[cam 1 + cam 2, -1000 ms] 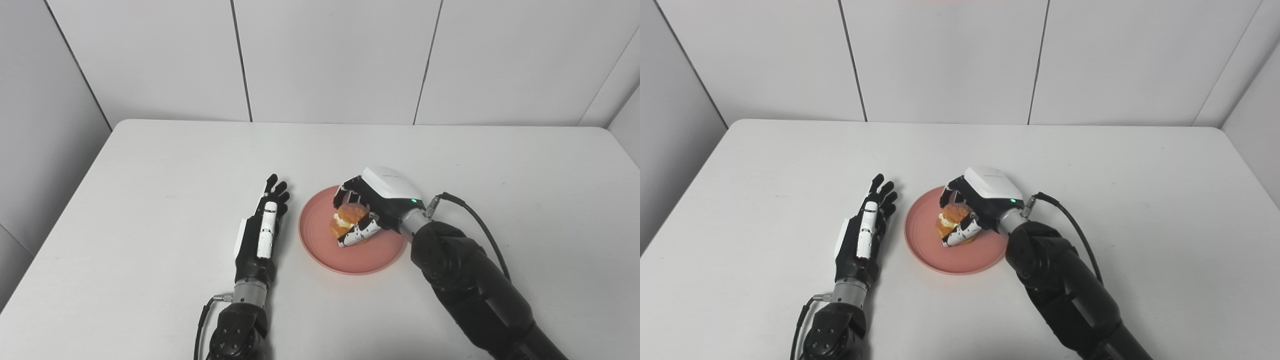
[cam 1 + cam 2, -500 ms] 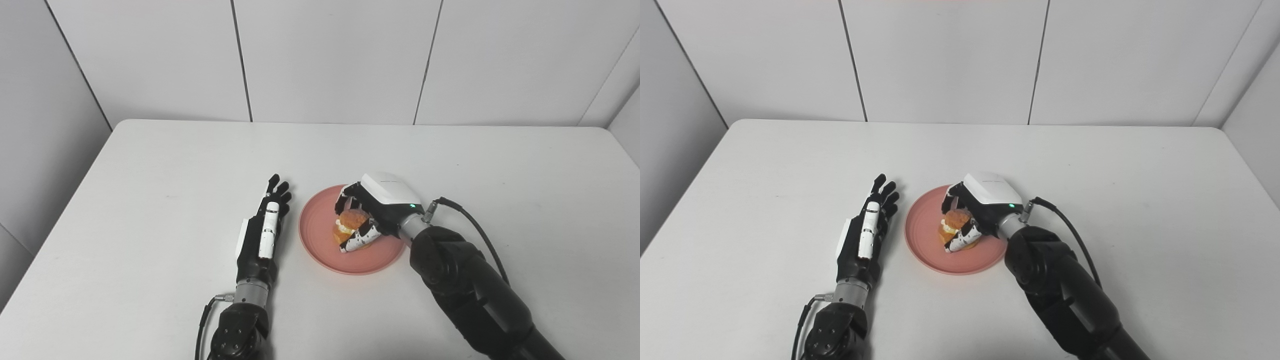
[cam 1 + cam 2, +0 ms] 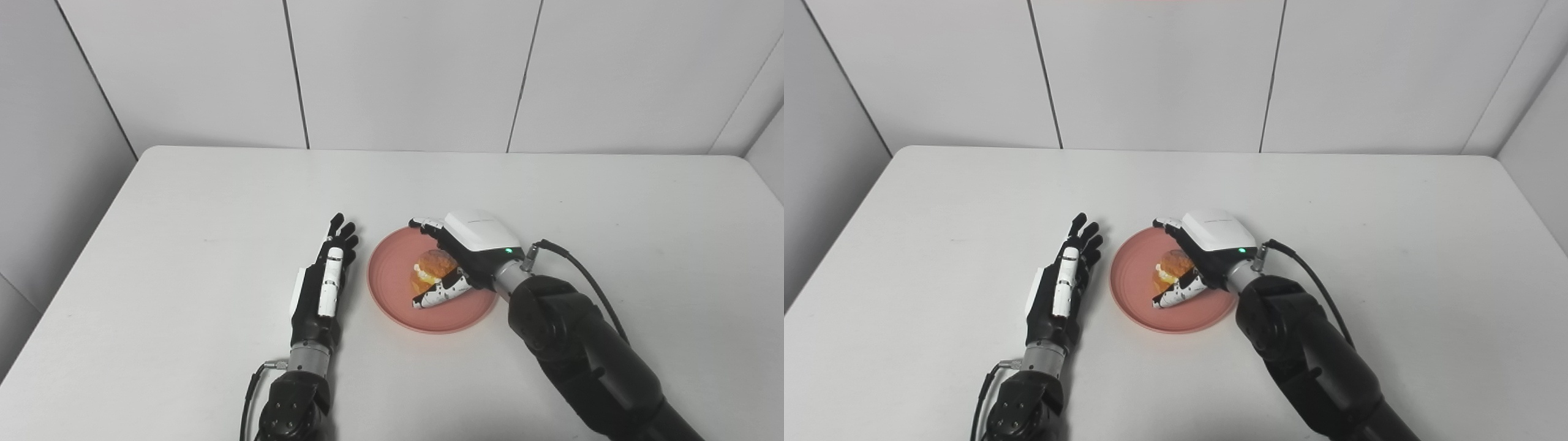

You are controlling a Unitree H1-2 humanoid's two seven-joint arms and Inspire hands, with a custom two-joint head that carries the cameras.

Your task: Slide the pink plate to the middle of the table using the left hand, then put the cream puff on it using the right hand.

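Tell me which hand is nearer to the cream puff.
Right. The right hand is over the pink plate with fingers opened around the cream puff; the left hand lies beside the plate.

No lettering, no labels, no numbers to read anywhere here. There's a faint mark on the white back of the right hand [image 3: 1217,231], but it's too small to make out.

Pink plate [image 3: 392,288], golden cream puff [image 3: 432,264], white table [image 3: 184,233], black-and-white speckled right robot hand [image 3: 456,263].
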